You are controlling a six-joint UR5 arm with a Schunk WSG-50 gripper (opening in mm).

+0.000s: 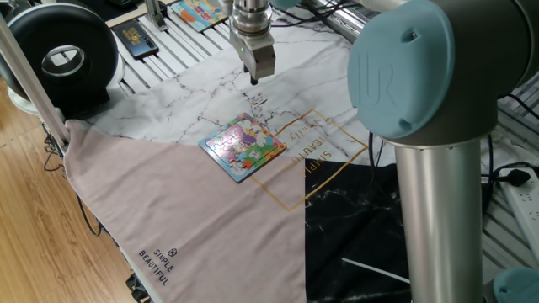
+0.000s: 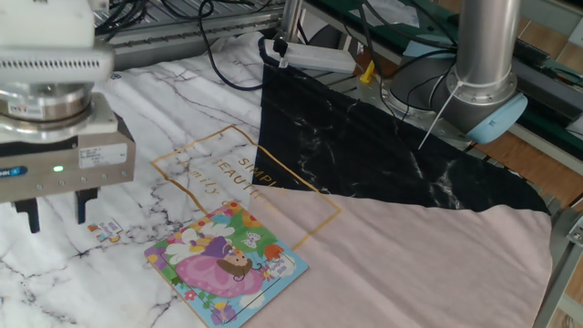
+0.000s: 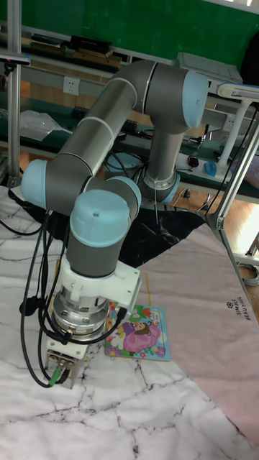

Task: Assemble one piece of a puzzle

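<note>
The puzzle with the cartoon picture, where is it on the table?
The puzzle lies flat on the marble-print cloth, beside the gold lettering; the open gripper hangs left of it in the other fixed view.

Bright, even indoor light, soft shadows, sharp focus throughout.

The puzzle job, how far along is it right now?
Early, it seems. The puzzle lies flat on the marbled cloth, and nothing shows a piece being fitted yet. The gripper is open and empty, above a small loose piece on the cloth beside the puzzle. Left: grasp that piece, carry it over, and press it into place. I cannot tell where the gap in the board is.
</note>
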